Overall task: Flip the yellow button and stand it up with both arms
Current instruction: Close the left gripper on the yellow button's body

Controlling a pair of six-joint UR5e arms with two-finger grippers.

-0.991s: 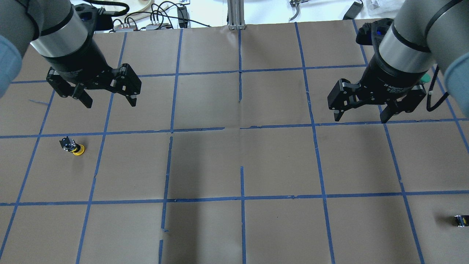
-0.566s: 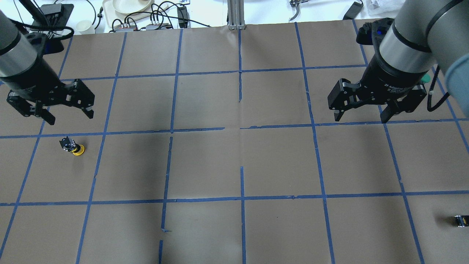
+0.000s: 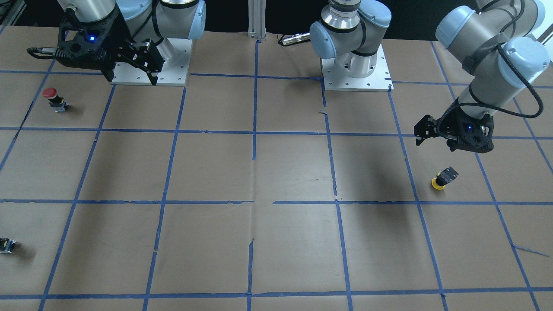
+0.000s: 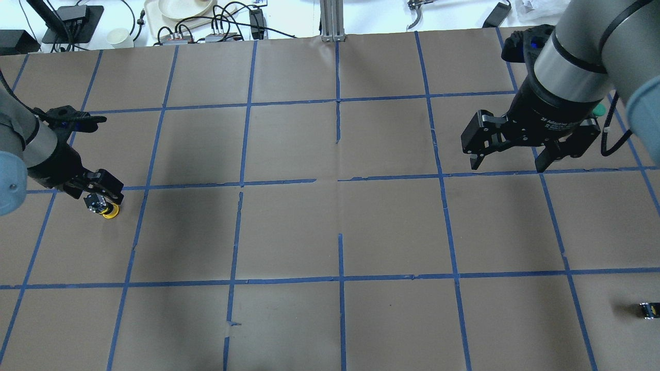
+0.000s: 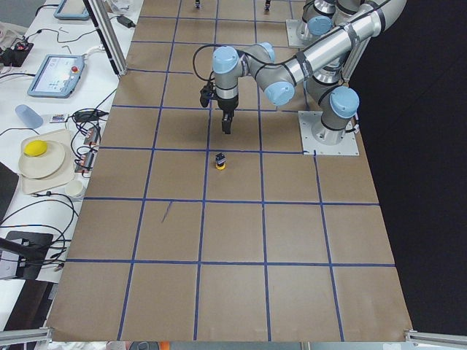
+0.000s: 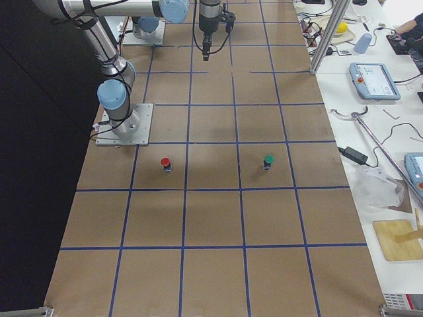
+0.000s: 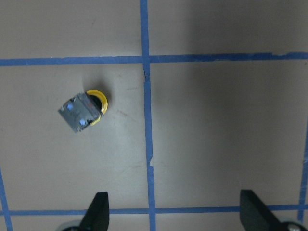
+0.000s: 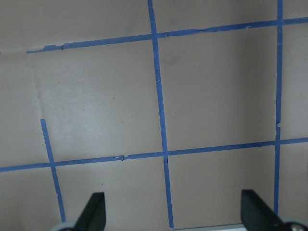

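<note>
My left pincer [image 7: 175, 215] hangs over the paper-covered table [image 7: 216, 120], fingers [image 7: 98, 211] wide apart and holding nothing. The yellow button [image 7: 84, 109] lies just ahead and off to one side of my gap in the wrist view, not yet between the fingers. It stands on its yellow cap with the grey block end up, inside a taped square and near a blue tape line [image 7: 146, 120].

I judge the step in hand to be the approach for the first grab. To do it well I would shift sideways until the block sits midway between my fingertips. Then I would turn the wrist so the pads meet two flat faces rather than corners, and only then come straight down. The squeeze should be gentle and even, since one finger arriving first would likely topple the button. I would grip near one end, leaving the other free for my partner.

Well apart across the table, my right pincer [image 4: 508, 164] hovers high, fingers spread and empty. Farther off stand a red button [image 3: 51, 96] and a green one.
</note>
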